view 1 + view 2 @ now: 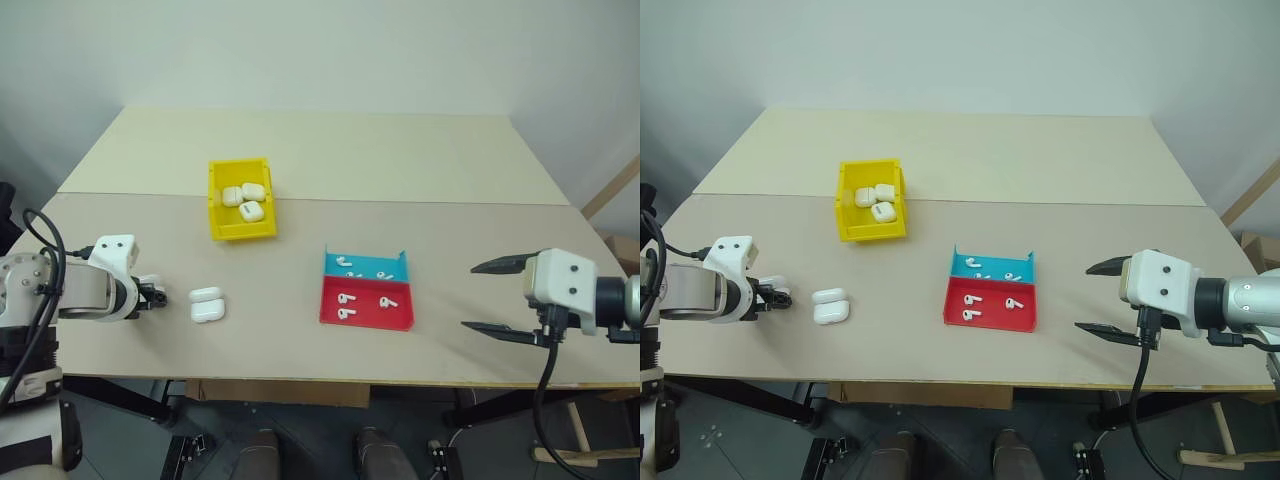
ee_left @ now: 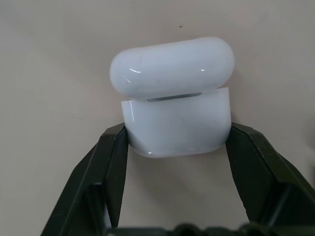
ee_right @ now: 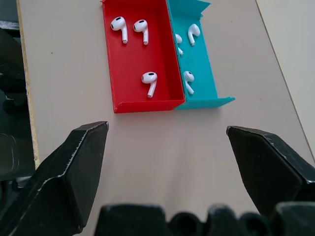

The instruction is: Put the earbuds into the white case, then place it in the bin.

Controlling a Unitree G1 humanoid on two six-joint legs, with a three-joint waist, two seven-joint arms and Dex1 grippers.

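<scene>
- Glossy white flip-lid case (image 2: 176,105) — near left on table, lid ajar to receive earbuds; left gripper (image 2: 177,142) clamped on its base, steadying it.
- Right gripper (image 1: 498,297) — jaws apart, empty, near the red-and-blue tray (image 1: 366,313) holding tiny white stemmed earbuds (image 3: 149,78).
- Yellow plastic bin (image 1: 216,205) — far left.

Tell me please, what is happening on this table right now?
The left end effector has its fingers against the sides of an open white case on the table. The right end effector hangs open beside the red and blue tray, where the earbuds lie. Three more cases sit in the yellow bin.
</scene>
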